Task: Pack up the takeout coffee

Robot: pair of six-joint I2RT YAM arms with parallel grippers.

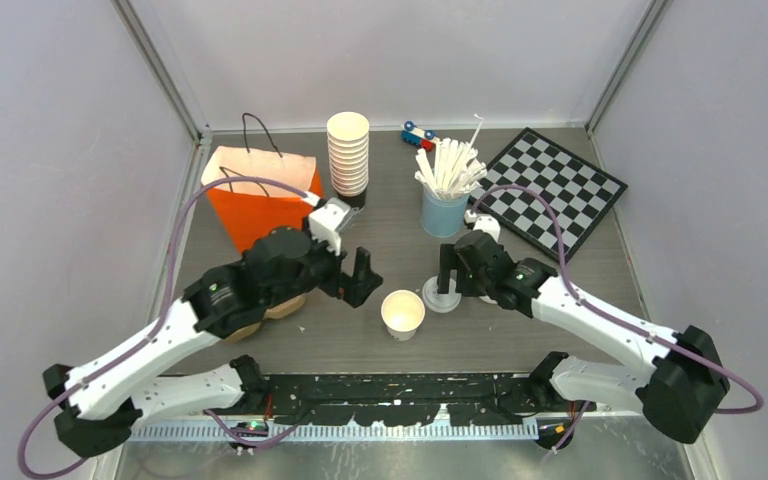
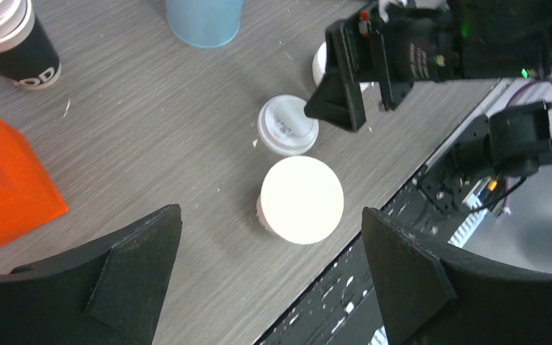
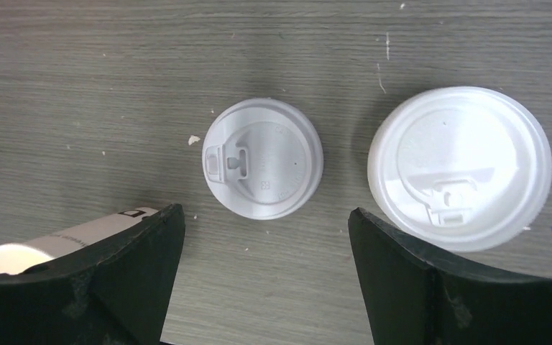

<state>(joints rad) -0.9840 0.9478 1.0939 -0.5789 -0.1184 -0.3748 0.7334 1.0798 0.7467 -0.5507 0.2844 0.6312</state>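
I see an orange bag (image 1: 260,195), a black-and-white chequered board (image 1: 550,190), a light-blue cup (image 1: 444,213), a cream cup stack (image 1: 348,152), a white paper cup (image 1: 402,313) and a white lid (image 3: 262,167), all on my grey wood-grain desk (image 1: 360,345).

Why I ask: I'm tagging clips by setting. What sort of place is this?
Probably a robot lab test cell, not a café: plain white walls enclose a grey table, a left arm and a right arm are bolted at its near edge, and a chessboard lies among the props.

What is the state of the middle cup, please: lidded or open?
Open: the cup stands upright, its mouth bare, and a lid lies flat beside it.
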